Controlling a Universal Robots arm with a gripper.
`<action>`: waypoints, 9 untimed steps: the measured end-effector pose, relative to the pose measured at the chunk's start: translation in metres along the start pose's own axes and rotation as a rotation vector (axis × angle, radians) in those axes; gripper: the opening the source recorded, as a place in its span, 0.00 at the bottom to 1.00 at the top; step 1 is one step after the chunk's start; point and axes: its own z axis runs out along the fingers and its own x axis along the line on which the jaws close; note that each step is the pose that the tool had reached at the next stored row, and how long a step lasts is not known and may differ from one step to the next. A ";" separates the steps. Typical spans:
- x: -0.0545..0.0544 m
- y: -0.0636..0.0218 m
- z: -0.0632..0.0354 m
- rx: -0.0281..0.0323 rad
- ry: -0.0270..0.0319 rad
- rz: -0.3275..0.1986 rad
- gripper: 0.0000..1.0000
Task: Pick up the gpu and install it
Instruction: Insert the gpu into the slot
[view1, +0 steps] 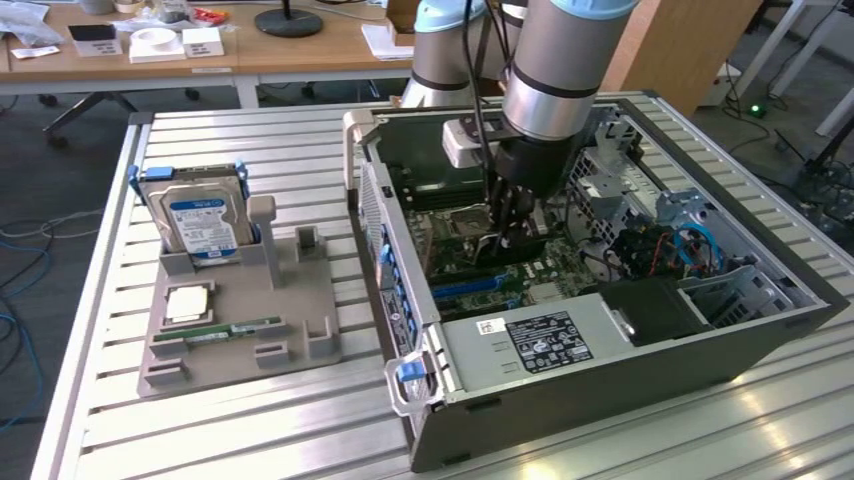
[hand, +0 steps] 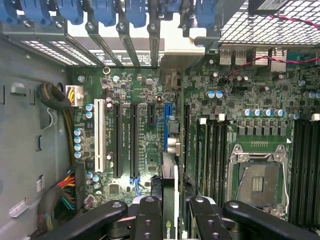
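Nearest the exterior camera is the dark wall of an open computer case (view1: 601, 400), lying on its side on a slatted metal table (view1: 240, 430). Behind the table, at the exterior view's left, a wooden desk (view1: 314, 55) carries small boxes, and cables trail over the grey floor. On the left part of the table a grey tray (view1: 227, 362) holds a silver hard drive (view1: 200, 222) upright and a green RAM stick (view1: 216, 332) lying flat. Well apart to the right, the arm (view1: 554, 70) reaches down into the case. Its gripper (view1: 511, 228) is clamped on the gpu (view1: 515, 252), held on edge over the motherboard (view1: 541, 290). In the wrist view the black fingers (hand: 149, 220) pinch the card from both sides, in line with a blue slot (hand: 168, 117). Whether card and slot touch cannot be told.
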 end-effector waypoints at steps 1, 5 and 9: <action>0.000 0.0002 0.0003 0.0000 0.0002 0.000 0.26; 0.000 0.0013 0.0007 0.0007 -0.0001 -0.001 0.26; 0.000 0.0026 0.0010 0.0021 0.0000 -0.001 0.26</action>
